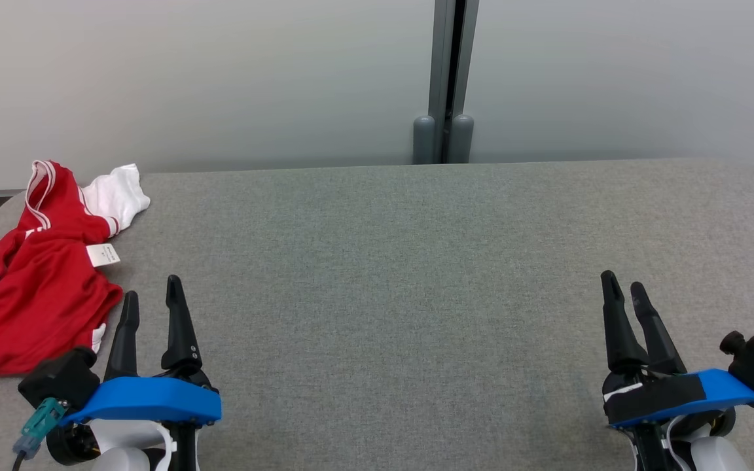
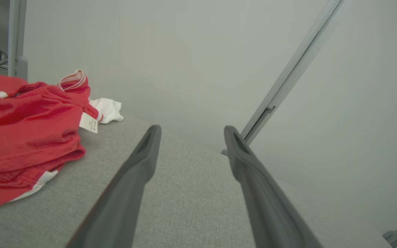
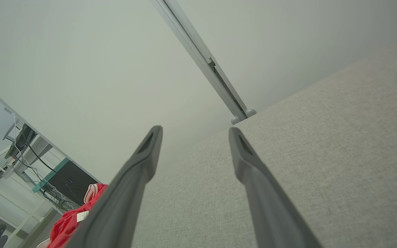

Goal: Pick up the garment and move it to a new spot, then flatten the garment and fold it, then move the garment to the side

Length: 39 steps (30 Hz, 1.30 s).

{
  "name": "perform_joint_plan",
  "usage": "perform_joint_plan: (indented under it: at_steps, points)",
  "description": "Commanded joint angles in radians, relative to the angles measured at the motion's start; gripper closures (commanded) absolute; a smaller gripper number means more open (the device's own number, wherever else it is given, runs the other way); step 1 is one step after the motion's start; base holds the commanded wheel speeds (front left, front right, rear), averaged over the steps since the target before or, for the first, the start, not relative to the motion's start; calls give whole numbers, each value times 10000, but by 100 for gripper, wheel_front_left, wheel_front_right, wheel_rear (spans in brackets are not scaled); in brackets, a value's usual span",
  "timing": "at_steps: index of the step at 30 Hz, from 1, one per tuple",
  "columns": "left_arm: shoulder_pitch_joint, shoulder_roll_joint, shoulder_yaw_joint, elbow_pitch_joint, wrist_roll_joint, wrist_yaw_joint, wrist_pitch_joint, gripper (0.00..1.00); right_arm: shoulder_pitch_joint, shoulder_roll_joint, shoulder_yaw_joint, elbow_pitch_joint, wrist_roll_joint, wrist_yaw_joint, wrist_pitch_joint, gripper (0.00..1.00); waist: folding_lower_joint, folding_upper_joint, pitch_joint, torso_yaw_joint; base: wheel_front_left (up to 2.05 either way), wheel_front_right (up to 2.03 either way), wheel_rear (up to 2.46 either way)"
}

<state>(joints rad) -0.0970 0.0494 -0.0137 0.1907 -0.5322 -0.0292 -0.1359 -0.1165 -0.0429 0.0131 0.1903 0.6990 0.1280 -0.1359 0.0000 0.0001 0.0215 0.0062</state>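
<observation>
Left claw [image 1: 152, 290] and right claw [image 1: 622, 282] are hovering open, empty; garment [image 1: 30, 288] is lying bunched just left of the left claw, so that's probably its pick.

A grey, fabric-covered table [image 1: 416, 261] stretches ahead of both grippers, its far edge running straight across well beyond the fingertips. One thing lies on it: a crumpled red garment [image 1: 36, 288] with white stripes and a white sleeve, bunched just to the outer side of the left gripper [image 1: 152, 288]. Its small white tag [image 1: 103, 255] rests on the cloth ahead of that gripper. The heap lies well apart from the right gripper [image 1: 621, 280].
</observation>
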Motion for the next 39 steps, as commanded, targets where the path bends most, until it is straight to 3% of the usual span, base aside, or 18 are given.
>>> perform_joint_plan:
  at_steps: [1,39]
  points:
    - [-223,60,-42,-66,264,59,-93,0,-239,-78,17,-70,-273,31,-89,0,0,-1,0,3,0,0,0]
    - [-390,273,-635,309,3707,608,-968,0,-467,-99,348,123,-4125,34,-974,0,0,-1,-7,53,0,0,0]
